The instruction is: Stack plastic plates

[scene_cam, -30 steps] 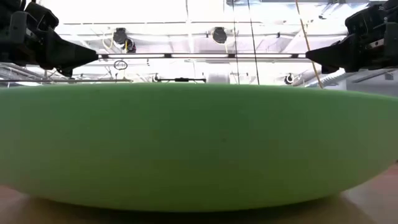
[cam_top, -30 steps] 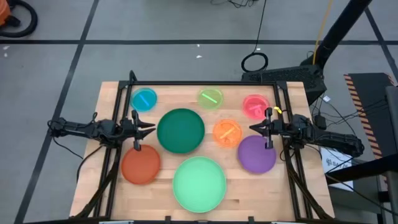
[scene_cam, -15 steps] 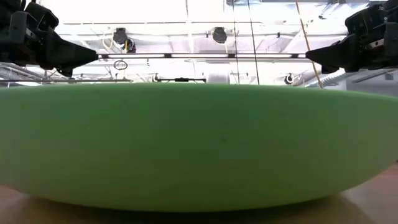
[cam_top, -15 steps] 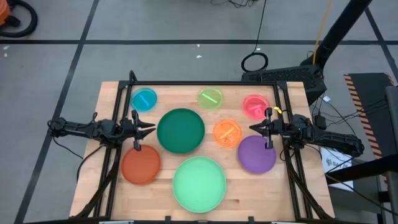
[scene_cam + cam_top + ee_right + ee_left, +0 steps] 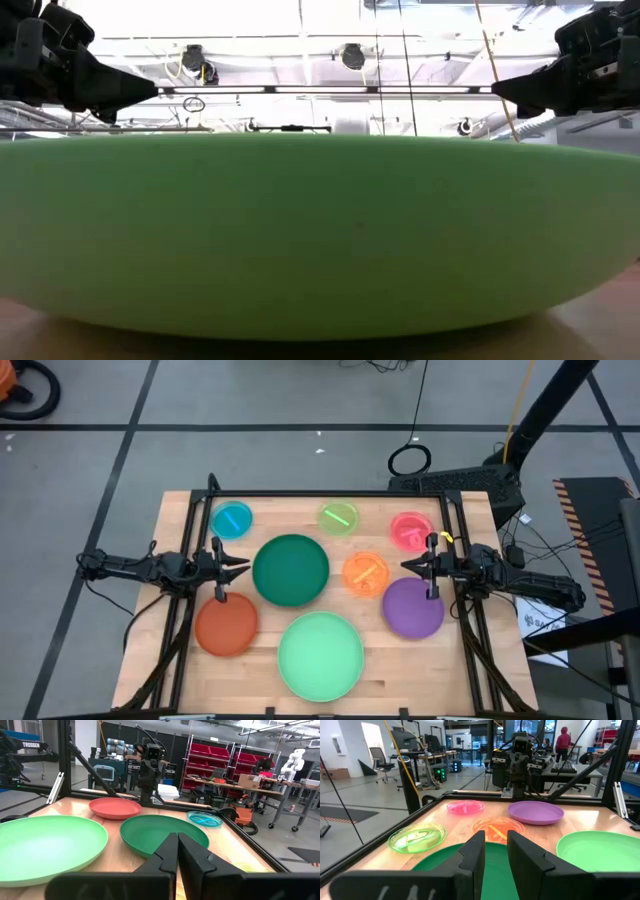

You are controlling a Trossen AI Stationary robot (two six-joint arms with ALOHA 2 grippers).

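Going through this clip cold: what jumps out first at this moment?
Eight coloured plates lie spread singly over the wooden table, none stacked: the mint plate at the near edge is largest and fills the low view, with the dark green plate just beyond it. The left pincer hovers at the dark green plate's left rim, the right pincer between the orange plate and purple plate; both hold nothing.

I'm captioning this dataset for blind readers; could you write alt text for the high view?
Eight plastic plates lie separately, none stacked, on a wooden table: dark green plate and mint plate central, smaller ones around. The left tool and right tool hover at opposite sides, holding nothing.
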